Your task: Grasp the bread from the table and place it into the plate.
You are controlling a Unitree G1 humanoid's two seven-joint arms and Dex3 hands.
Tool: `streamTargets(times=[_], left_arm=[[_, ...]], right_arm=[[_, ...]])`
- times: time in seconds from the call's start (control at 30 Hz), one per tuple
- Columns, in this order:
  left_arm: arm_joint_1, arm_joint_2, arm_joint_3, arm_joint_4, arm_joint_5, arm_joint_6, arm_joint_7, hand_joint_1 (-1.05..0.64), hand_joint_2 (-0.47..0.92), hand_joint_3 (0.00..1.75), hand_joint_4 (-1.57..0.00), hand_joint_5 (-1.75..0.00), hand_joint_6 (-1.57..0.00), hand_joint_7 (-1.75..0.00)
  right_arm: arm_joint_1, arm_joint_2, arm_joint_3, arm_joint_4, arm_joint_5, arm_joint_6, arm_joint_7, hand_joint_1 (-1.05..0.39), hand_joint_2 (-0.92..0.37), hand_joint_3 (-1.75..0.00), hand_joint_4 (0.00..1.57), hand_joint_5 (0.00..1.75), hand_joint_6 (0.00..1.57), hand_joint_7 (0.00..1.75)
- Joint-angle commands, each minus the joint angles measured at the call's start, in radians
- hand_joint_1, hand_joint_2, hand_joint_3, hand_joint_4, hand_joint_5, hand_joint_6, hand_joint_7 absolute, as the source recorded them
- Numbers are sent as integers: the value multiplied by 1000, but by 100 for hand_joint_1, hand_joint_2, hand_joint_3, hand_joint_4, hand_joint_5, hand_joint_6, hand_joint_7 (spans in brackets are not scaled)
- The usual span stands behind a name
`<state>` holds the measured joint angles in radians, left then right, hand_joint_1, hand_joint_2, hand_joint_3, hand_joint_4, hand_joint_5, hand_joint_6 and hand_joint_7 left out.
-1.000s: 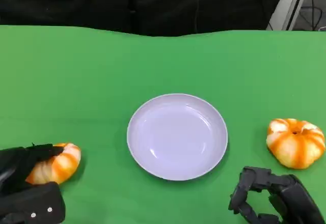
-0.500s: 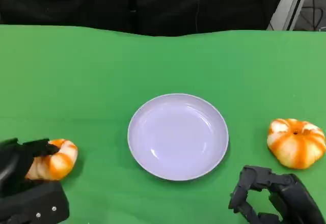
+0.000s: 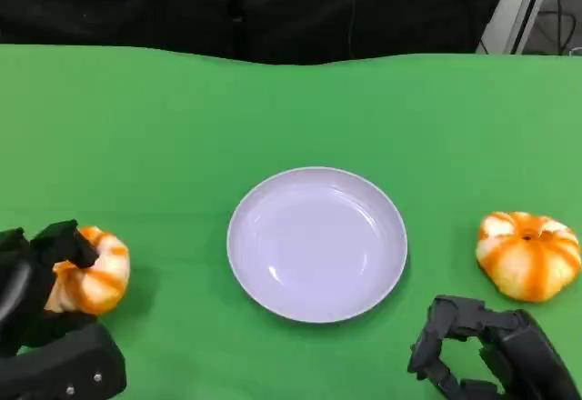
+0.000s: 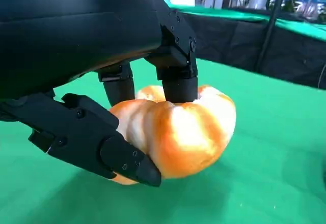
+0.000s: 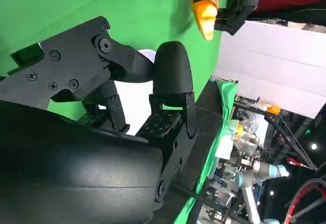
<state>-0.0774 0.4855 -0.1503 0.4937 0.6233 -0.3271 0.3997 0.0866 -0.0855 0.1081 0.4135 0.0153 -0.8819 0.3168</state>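
Note:
A round orange-and-white bread (image 3: 98,277) sits at the table's near left, and my left hand (image 3: 36,327) grips it, fingers over its top and thumb under its side. The left wrist view shows that bread (image 4: 193,132) pinched between the black fingers (image 4: 175,76) and the thumb, just above the green cloth. The pale lilac plate (image 3: 238,245) lies in the middle of the table, to the right of the held bread. My right hand (image 3: 482,355) hangs near the front right edge with loosely bent fingers and nothing in them.
A second orange-and-white bread (image 3: 528,255) lies on the green cloth at the right, just beyond my right hand. The table's far edge meets a black backdrop. The right wrist view shows my right hand (image 5: 127,112) and, far off, the held bread (image 5: 205,11).
My left hand has closed further around the bread and drawn it slightly left and up off the cloth. The right hand, plate and second bread have not moved.

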Motion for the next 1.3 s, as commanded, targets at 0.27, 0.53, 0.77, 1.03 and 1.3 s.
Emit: streamTargets(times=[0.27,0.53,0.77,1.03,1.3], left_arm=[[101,15,49,-281,12,-23,19,-10,80,0,-63,-167,-67,-141],[147,-3,67,-523,34,17,-44,-11,81,0,-63,-166,-67,-135],[139,-57,56,-619,31,31,-101,-10,80,0,-59,-172,-66,-137],[37,-128,-17,-578,50,-5,-111,-6,77,0,-60,-169,-68,-135],[-55,-177,-81,-515,51,-21,-143,-6,78,0,-59,-169,-70,-130]], right_arm=[[-4,-9,-1,11,10,-2,-1,-22,-61,-91,80,158,80,131],[-16,-4,1,32,12,-12,-1,-22,-61,-91,81,158,80,130],[-13,-4,3,37,9,-14,-3,-22,-62,-90,81,157,80,131],[-19,-2,5,40,7,-16,-6,-21,-61,-91,80,158,80,131],[-21,1,7,43,-1,-20,-15,-22,-62,-92,80,157,80,132]])
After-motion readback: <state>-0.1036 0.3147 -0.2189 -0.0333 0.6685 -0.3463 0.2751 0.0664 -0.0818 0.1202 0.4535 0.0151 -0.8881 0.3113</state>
